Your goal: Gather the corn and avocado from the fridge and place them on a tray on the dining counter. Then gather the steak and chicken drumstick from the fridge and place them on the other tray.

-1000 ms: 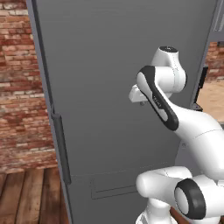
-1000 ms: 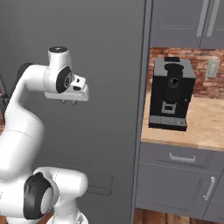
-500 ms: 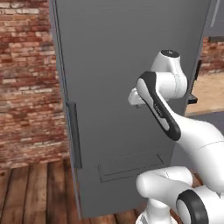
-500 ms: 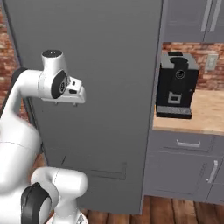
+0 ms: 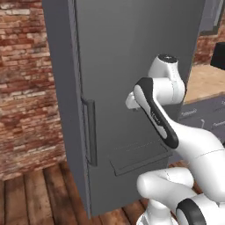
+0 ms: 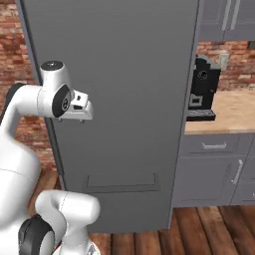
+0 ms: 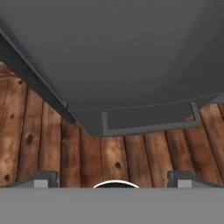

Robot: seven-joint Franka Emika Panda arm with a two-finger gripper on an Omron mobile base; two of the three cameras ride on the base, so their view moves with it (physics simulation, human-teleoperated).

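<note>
Gripper: the gripper (image 7: 113, 177) is seen with its two fingertips spread wide apart at the bottom of the hand view, nothing held between them. In the right base view the hand (image 6: 79, 107) is carried at mid height, close in front of the fridge door.

Aim of gripper: it is pointed downward, so that the door's lower edge and the wood floor (image 7: 113, 157) are looked at past the tips.

Fridge door: the grey door (image 5: 132, 66) is shut; its broad flat face is stood upright directly ahead of the hand, near but apart from it.

Handle: a slim vertical bar (image 5: 91, 132) is mounted near the door's left edge, to the left of the hand and about level with it or a little lower. Its long axis runs up and down.

Lower handle: a wide, flat bracket (image 6: 122, 184) is set low on the door, below the hand, its long axis level.

Task items: corn, avocado, steak and drumstick are judged to be behind the closed door; none can be seen.

Next move: a reach leftward to the vertical bar is judged likely, with the open fingers turned to straddle it.

Beyond: a coffee machine (image 6: 201, 89) is stood on the tabletop (image 6: 224, 112) to the right.
</note>
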